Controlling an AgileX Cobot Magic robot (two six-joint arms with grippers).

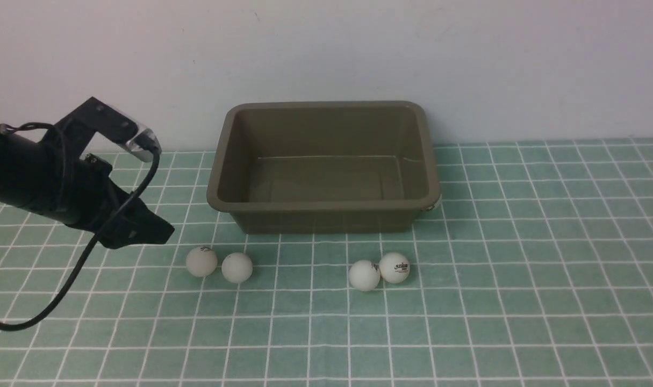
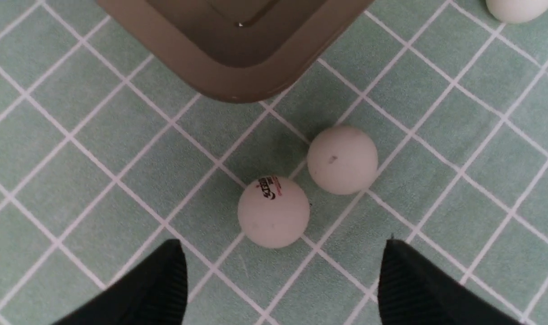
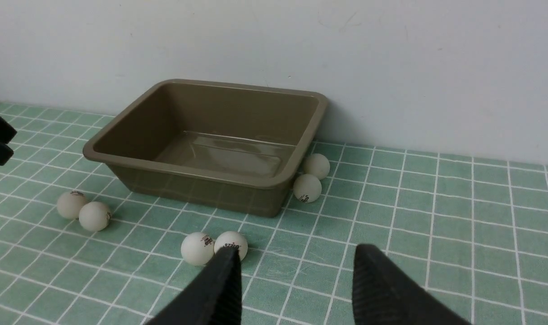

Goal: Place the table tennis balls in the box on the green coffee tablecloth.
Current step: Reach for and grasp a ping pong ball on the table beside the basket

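The olive-brown box (image 1: 326,207) stands empty at the back of the green coffee tablecloth (image 1: 466,322). Several white table tennis balls lie on the cloth: one pair (image 1: 201,262) off the box's front left corner, another pair (image 1: 394,267) in front of it, and two more (image 3: 307,188) by its right side. My left gripper (image 1: 162,232) hovers left of the left pair. It is open (image 2: 283,247) and empty, with a logo ball (image 2: 274,212) just ahead of its fingertips (image 2: 172,257). In the right wrist view my right gripper (image 3: 298,255) stands open and empty, nearer than the front pair (image 3: 197,248).
A pale wall (image 1: 466,64) rises directly behind the box. A black cable (image 1: 90,252) loops down from my left arm onto the cloth. The cloth stretches on to the right and toward the front edge.
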